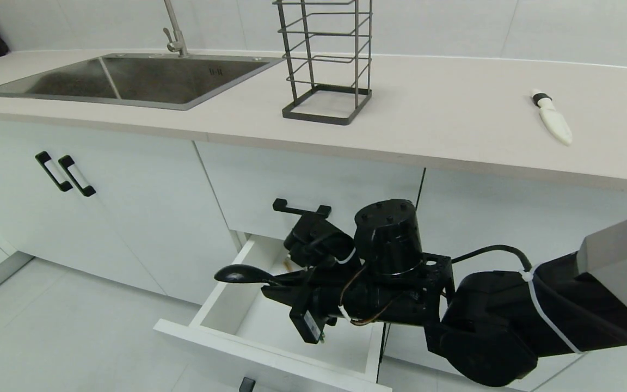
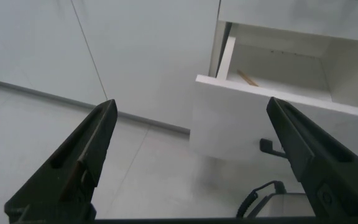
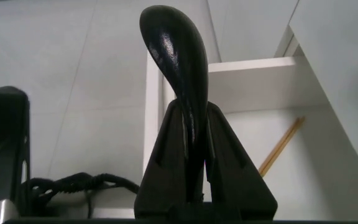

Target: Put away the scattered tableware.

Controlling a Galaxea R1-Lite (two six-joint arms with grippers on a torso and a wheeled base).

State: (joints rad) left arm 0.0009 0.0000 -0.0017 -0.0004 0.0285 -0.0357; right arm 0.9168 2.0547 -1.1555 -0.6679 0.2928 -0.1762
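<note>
R gripper (image 1: pixel 286 283): lower centre of head view, fingers pinched on the handle of the black spoon (image 1: pixel 239 274); in R wrist view (image 3: pixel 197 155) both fingers press the handle's sides.
Black spoon: held off every surface, bowl sticking out twd left of frame in head view, over the left side wall of the drawer (image 1: pixel 221 305); R wrist view has the bowl (image 3: pixel 178 68) standing up past the fingertips.
L gripper (image 2: pixel 191 162): fingers spread wide, nothing between them, floor tiles behind; the drawer's corner lies upper right of that frame.
Drawer: pulled open below the counter (image 1: pixel 455 120), white inside.
Chopstick (image 3: pixel 281 146): wooden, lying on the drawer floor near a side wall; also seen in L wrist view (image 2: pixel 248 78).
White utensil (image 1: pixel 552 117): black band at one end, lying on the counter, upper right of head view, well apart from the wire rack (image 1: pixel 327 60).
Sink (image 1: pixel 128 81): upper left, tap (image 1: pixel 174 32) behind it.
Writing: small mark on the sink's back wall, too small to make out.
</note>
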